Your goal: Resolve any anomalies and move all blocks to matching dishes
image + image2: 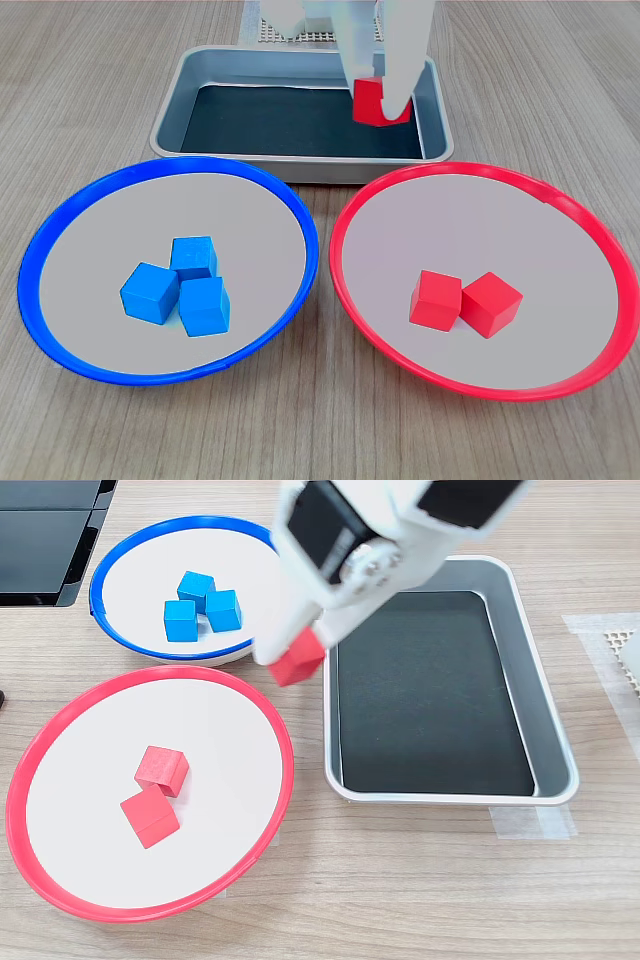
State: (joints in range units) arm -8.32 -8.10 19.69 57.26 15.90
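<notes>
White fingers (pixel 397 98) pinch a red block (pixel 372 101) beside the tray (pixel 300 165); both dishes hold blocks.

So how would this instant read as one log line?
phase: carrying | jaws shut on red block | tray: no blocks | red dish: two red | blue dish: three blue
</notes>
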